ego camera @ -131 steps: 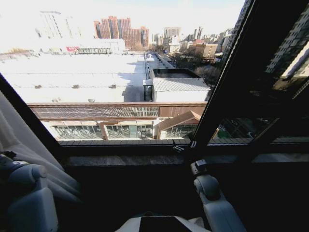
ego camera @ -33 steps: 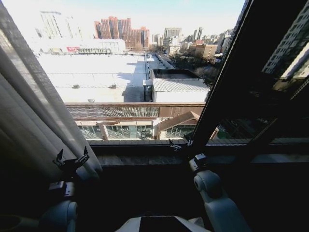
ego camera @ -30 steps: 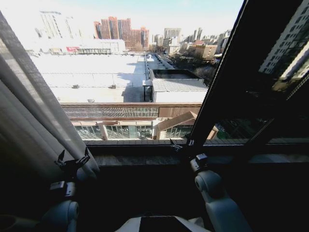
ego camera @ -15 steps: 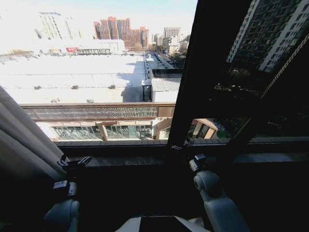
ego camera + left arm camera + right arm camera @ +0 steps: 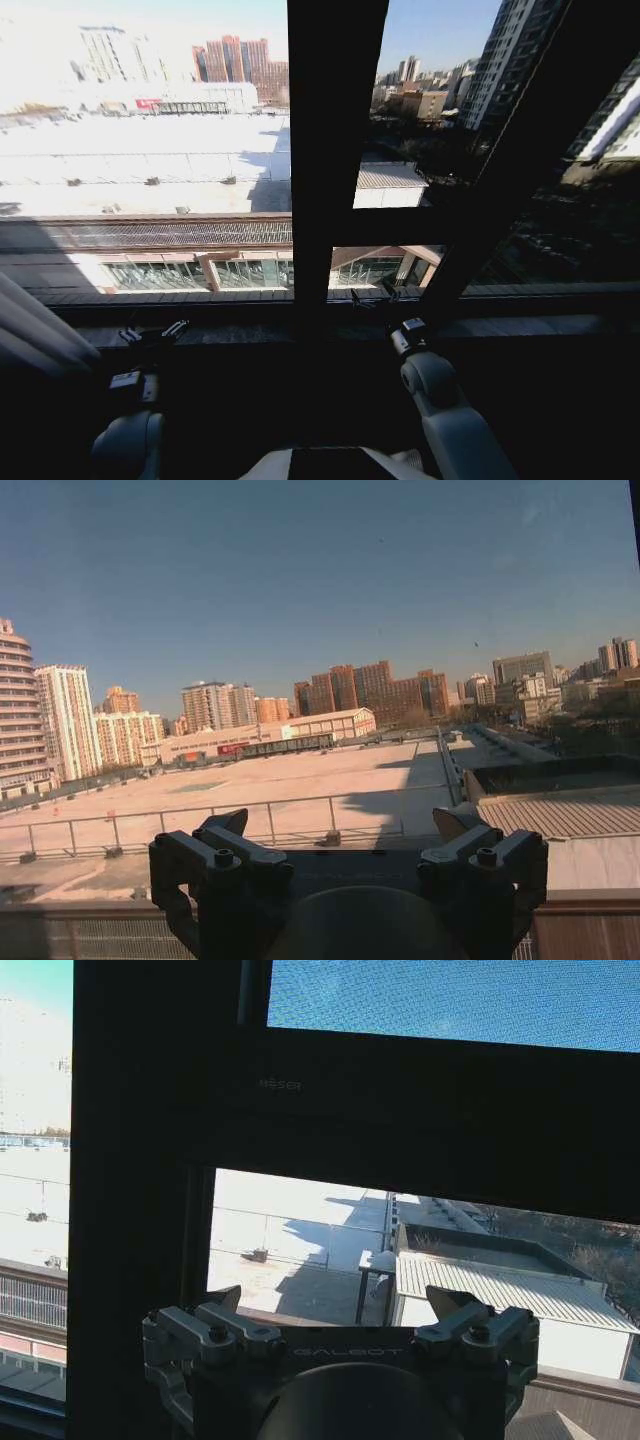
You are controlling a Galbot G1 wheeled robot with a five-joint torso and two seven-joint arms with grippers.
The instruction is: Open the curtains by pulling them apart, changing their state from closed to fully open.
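Since half a second ago our whole body has shifted to the right, so the dark window frame bar (image 5: 325, 150) that sat right of centre now stands upright in the middle of the head view; that is our own sideways travel, not the window moving. The curtain (image 5: 35, 335) has shrunk in the picture to a small bunch of pleats low at the far left edge, outboard of our left gripper (image 5: 152, 334) and apart from it, with nothing between the fingertips.

Our left gripper hovers just over the window sill (image 5: 240, 333), its fingers (image 5: 222, 852) spread wide and empty, looking straight out through bare glass at the rooftops. Our right gripper (image 5: 372, 297) sits up near the foot of the frame bar, fingers (image 5: 205, 1328) likewise spread and holding nothing; beyond them we see only frame and city.

We judge the task to be nearly done or done on the left: that panel is gathered to the side and the glass ahead of both grippers is uncovered. The right-hand panel we cannot find among the dark frame on that side, so whether it is fully drawn back we cannot tell. What may remain is checking that side.
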